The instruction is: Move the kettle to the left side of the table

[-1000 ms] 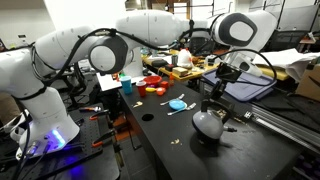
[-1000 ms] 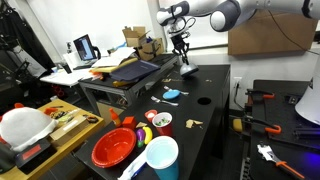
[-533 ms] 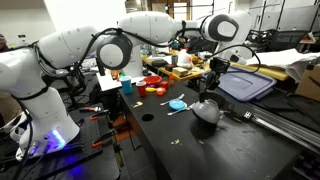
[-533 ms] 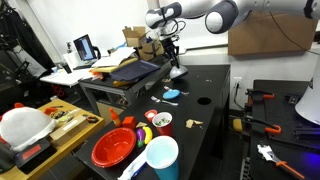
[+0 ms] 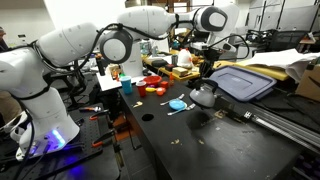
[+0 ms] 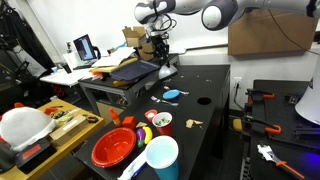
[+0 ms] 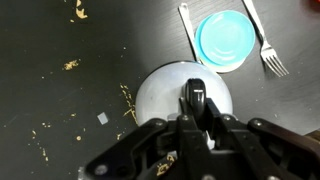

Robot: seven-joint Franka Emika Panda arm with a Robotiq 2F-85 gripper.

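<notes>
The silver-grey kettle (image 5: pixel 203 96) hangs from my gripper (image 5: pixel 207 74) above the black table (image 5: pixel 170 145), near the bin lid. It also shows in an exterior view, where the kettle (image 6: pixel 166 69) is under the gripper (image 6: pixel 160 55) over the table (image 6: pixel 205 112). In the wrist view the gripper (image 7: pixel 197 125) is shut on the kettle's dark arched handle (image 7: pixel 193 97). The dome of the kettle (image 7: pixel 160 95) lies below it, with the table (image 7: pixel 60 110) beneath.
A small blue plate (image 7: pixel 225 40) with a fork (image 7: pixel 266 48) lies beside the kettle; the plate also shows in both exterior views (image 5: pixel 178 104) (image 6: pixel 173 94). A grey-blue bin lid (image 5: pixel 245 82) sits close by. Red bowl (image 6: pixel 113 147) and blue cup (image 6: pixel 161 157) stand at the near end. Crumbs (image 7: pixel 72 64) dot the table.
The gripper has lifted the kettle off the table and carried it along the bench towards the bin lid and the cluttered end.
</notes>
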